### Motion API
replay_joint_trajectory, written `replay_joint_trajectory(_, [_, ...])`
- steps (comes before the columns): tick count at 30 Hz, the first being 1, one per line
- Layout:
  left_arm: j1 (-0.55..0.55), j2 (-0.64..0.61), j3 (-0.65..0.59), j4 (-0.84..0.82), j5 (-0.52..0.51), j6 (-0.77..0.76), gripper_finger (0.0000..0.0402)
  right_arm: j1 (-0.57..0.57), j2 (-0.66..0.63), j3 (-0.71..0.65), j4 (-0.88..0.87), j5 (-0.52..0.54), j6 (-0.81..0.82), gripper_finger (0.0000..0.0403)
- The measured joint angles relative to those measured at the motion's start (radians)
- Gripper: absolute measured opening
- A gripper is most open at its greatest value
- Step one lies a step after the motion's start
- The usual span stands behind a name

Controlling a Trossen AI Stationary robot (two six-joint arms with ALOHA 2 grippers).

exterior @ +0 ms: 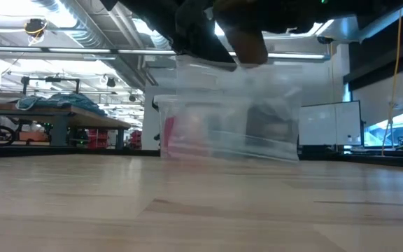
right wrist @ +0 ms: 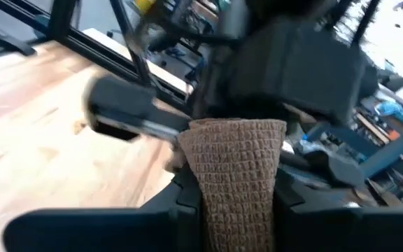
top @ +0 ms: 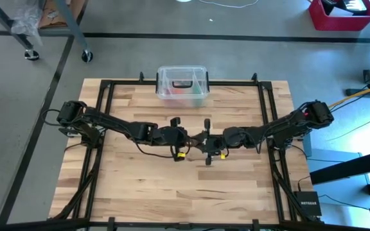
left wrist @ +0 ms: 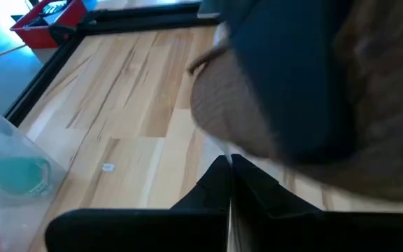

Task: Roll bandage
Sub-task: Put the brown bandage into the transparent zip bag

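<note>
1. Bandage (right wrist: 238,178) sits as a small brown roll between the jaws of the right gripper (right wrist: 236,203), which are clamped on its sides; the roll's long axis runs out along the fingers, toward the other arm.
2. Just beyond the roll's far end stands the left gripper (top: 184,138), its jaws together on nothing that I can make out; its own camera shows the brown fabric looming right in front of them.
3. Both grippers meet nose to nose above the middle of the bench (top: 140,186), clear of the wood, so the right arm is the nearer and already has the roll.
4. Farther back, well apart from them, a clear box (top: 182,85) stands at the bench's far edge.
</note>
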Motion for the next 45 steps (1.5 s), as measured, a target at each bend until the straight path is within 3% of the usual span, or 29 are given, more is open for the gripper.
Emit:
replay_joint_trajectory(6, [-0.001,0.0,0.0,0.033,-0.004,-0.019,0.0001,0.002,-0.002,0.001,-0.045,0.004,0.007,0.0075])
replay_joint_trajectory(13, [-0.002,0.001,-0.002,0.033,-0.085,-0.02,0.0001,0.014,0.026,0.002,-0.053,0.034,-0.001,0.0075])
replay_joint_trajectory(17, [-0.005,-0.001,0.003,0.066,-0.093,-0.035,0.0001,0.001,0.056,-0.001,-0.145,0.059,-0.037,0.0075])
replay_joint_trajectory(26, [-0.006,0.0,0.003,0.064,-0.091,-0.02,0.0001,-0.011,0.065,0.0,-0.228,0.27,-0.057,0.0075])
replay_joint_trajectory(33, [-0.01,0.0,0.002,0.081,-0.097,-0.016,0.0001,-0.009,0.064,0.002,-0.267,0.395,0.027,0.0075])
replay_joint_trajectory(36, [-0.015,0.0,0.002,0.085,-0.092,-0.007,0.0001,-0.009,0.063,0.002,-0.293,0.376,0.082,0.0075])
replay_joint_trajectory(45, [-0.029,0.002,0.013,0.086,-0.064,0.0,0.0001,-0.013,0.069,0.002,-0.327,0.167,0.176,0.0076])
